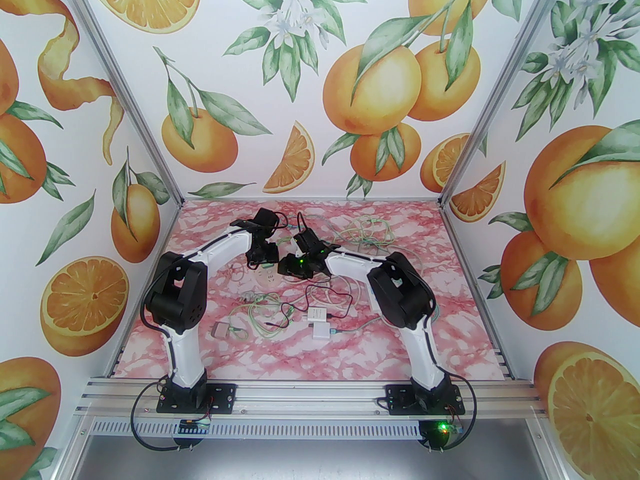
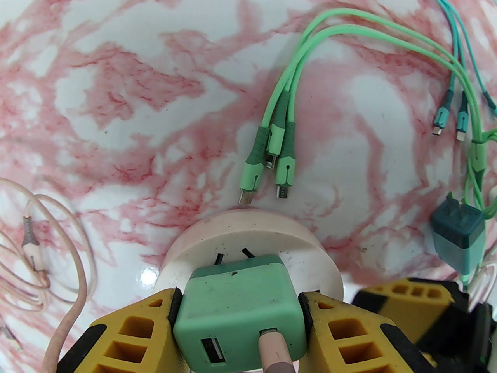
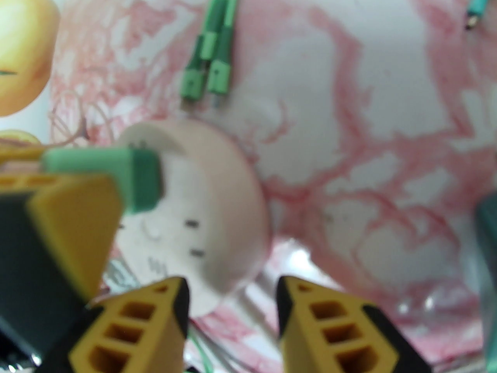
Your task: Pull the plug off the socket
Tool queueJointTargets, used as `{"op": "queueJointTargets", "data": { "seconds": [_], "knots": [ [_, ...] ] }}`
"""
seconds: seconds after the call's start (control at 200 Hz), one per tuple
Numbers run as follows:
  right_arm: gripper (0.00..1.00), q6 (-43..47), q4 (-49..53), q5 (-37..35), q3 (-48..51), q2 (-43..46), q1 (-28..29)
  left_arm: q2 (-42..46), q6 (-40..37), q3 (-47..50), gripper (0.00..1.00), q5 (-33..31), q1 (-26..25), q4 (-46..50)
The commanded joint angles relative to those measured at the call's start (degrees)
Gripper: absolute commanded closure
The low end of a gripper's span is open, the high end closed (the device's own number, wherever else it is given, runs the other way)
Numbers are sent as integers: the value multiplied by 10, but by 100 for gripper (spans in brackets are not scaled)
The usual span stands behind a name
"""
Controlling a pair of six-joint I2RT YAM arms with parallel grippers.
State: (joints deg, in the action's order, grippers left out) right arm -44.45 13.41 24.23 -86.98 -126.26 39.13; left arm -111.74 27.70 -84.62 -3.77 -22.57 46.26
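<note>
Green plug (image 2: pixel 233 286), pinched by the left hand (image 2: pixel 238 299), looks still socketed; the pull likely needs the spread right hand (image 3: pixel 232 286) bracing the socket (image 2: pixel 271 239).

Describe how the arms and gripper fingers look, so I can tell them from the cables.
Both the left arm and right arm have white links, black joint housings, thin black cables along them and black base plates. The left gripper and right gripper carry yellow wedge-shaped fingers with rectangular hollow cells and black inner pads. A green light glows at the right arm's wrist.
</note>
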Motion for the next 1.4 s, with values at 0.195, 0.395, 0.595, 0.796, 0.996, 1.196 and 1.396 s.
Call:
{"op": "queueJointTargets", "data": {
  "seconds": [0.195, 0.395, 0.595, 0.796, 0.996, 1.196, 1.396],
  "knots": [
    [65, -43, -49, 42, -8, -33, 3, -18, 1, 4, 64, 24, -7, 2],
    [71, -29, 56, -17, -4, -48, 6, -11, 3, 1, 64, 18, -11, 4],
    [76, -20, 107, -59, 1, -45, 8, 5, 0, 2, 68, -45, -34, 8],
    [80, -12, 137, -77, -7, -52, 13, 13, 16, 9, 70, -32, -37, 11],
    [81, -1, 159, -90, -12, -53, 17, 52, 46, 46, 71, 53, 16, -25],
    [81, 5, 169, -96, -17, -52, 18, 61, 49, 50, 71, 70, 36, -25],
    [81, 9, 178, -95, -31, -58, 21, 46, 46, 35, 71, -6, -10, 12]
  ]
}}
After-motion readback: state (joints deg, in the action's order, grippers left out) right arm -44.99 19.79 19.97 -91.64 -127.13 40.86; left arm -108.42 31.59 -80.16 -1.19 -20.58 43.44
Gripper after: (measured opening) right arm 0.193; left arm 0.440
